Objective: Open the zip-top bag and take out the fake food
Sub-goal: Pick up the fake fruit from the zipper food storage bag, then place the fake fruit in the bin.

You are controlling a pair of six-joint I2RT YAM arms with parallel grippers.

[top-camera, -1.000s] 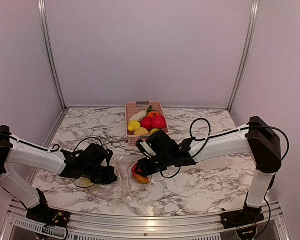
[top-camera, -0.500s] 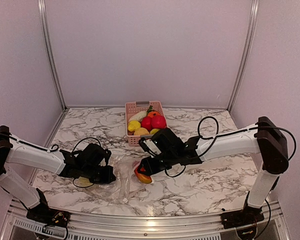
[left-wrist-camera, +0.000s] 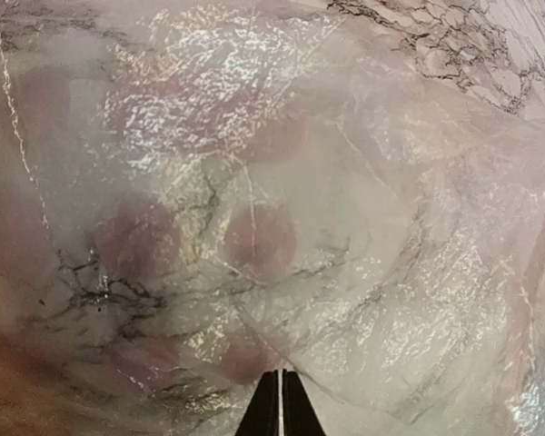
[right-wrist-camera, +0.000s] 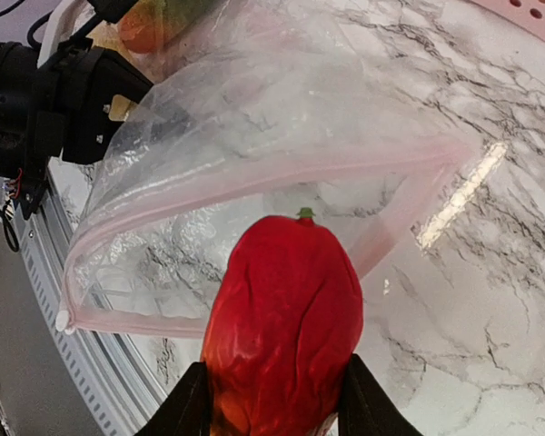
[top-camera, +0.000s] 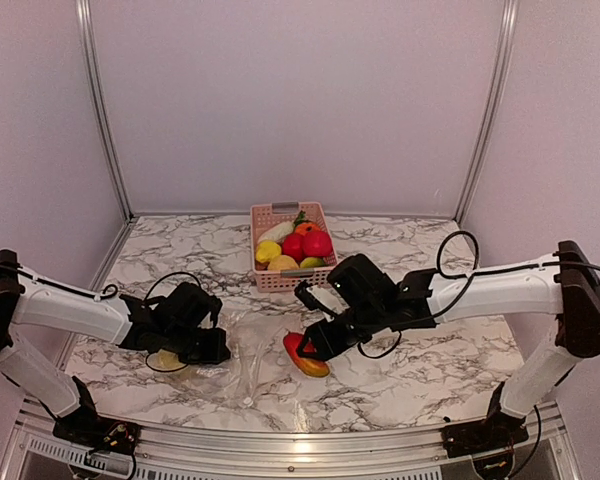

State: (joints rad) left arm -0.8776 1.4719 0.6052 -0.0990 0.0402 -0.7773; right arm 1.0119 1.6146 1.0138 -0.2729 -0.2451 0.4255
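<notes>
The zip-top bag [top-camera: 242, 362] lies crumpled and transparent on the marble near the front, its pink-edged mouth [right-wrist-camera: 254, 177] gaping toward my right gripper. My left gripper [top-camera: 206, 346] is shut on the bag's plastic; in the left wrist view the black fingertips [left-wrist-camera: 280, 406] pinch the crinkled film [left-wrist-camera: 345, 227]. My right gripper [top-camera: 321, 343] is shut on a glossy red-and-orange fake fruit [right-wrist-camera: 286, 313], held just outside the bag's mouth above the table. A yellowish piece [top-camera: 167, 360] shows under the left gripper. More fake food [top-camera: 302, 246] fills the pink basket.
The pink slotted basket [top-camera: 264, 214] stands at the back centre of the marble table [top-camera: 420, 360], just beyond the right gripper. Metal rails run along the front edge [top-camera: 300, 445]. Cables loop off both wrists.
My right gripper has drawn the red fruit to the right and toward the front, out of the bag's mouth. The left gripper has stayed where it was, still shut on the bag.
</notes>
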